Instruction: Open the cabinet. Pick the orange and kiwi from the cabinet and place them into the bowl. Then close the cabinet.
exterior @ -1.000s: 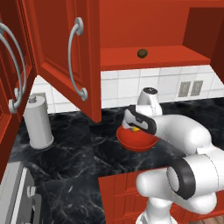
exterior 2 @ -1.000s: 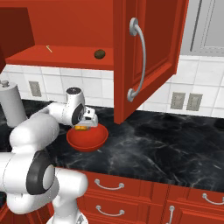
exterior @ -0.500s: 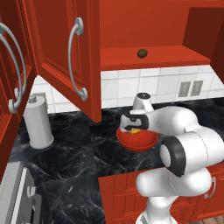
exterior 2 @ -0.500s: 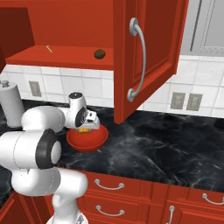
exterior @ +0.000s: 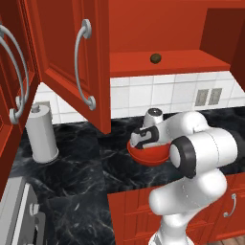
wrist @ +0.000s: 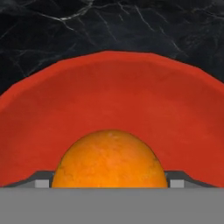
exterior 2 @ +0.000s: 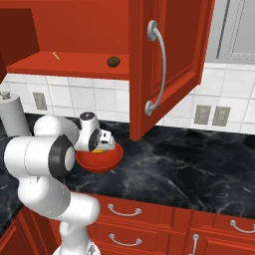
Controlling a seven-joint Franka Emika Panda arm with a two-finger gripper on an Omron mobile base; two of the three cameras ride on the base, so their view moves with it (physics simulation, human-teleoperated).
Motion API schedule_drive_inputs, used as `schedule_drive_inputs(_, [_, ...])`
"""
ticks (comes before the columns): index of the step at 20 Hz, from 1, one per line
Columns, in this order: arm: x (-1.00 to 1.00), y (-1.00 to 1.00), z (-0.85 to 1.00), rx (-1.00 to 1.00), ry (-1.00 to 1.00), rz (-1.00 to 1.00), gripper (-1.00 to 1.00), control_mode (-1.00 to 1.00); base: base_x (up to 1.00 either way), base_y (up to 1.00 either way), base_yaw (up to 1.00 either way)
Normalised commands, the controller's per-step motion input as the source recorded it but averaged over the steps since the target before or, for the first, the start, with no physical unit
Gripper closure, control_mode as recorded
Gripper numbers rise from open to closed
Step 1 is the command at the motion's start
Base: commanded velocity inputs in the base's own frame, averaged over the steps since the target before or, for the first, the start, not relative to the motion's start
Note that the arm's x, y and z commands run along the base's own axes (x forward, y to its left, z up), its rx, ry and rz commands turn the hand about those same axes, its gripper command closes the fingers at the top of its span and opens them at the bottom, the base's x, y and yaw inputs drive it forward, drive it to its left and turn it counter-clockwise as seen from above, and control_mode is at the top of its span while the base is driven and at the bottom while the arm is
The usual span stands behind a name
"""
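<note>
Your orange (wrist: 109,159) is in the bowl (wrist: 113,83), low between the spread fingers (wrist: 109,180); the tips show on either side of it, against the skin as far as you can tell, so it looks still pinched rather than let go. From the right base view you catch a sliver of it (exterior 2: 99,149) under the hand (exterior 2: 101,141).

The kiwi (exterior: 155,58) lies alone on the cabinet (exterior: 162,62) shelf, well above the bowl. Judge it light, firm but bruisable, with a faintly fuzzy skin that should not slip much. It is oval and will roll if nudged, so take it across the short middle, fingers either side, and squeeze gently.

Mind what stands about. The open door (exterior 2: 164,64) hangs out over the surface (exterior 2: 199,159), just to the right of the bowl in the right base view; its lower corner reaches low, and the arm must rise past it to get to the shelf. The other door (exterior: 67,62) swings out on the far side. A towel roll (exterior: 42,134) stands well apart from the bowl. A small pale stick (exterior 2: 56,56) lies on the shelf, away from the kiwi. Nothing sits close to the kiwi, so the approach from the front looks clear.
</note>
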Motion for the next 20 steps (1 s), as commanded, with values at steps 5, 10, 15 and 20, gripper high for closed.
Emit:
schedule_drive_inputs(5, [0.0,0.0,0.05,0.0,-0.02,0.0,-1.0,-1.0,0.0,0.0,0.0])
schedule_drive_inputs(10, [-0.06,0.0,0.65,0.0,-0.13,0.0,-1.0,-1.0,0.0,0.0,0.0])
schedule_drive_inputs(15, [-0.49,-0.08,0.94,0.0,-0.12,-0.03,-1.0,-1.0,0.0,0.0,0.0])
schedule_drive_inputs(20, [-0.79,-0.26,1.0,0.0,-0.12,-0.05,-1.0,-1.0,0.0,0.0,0.0])
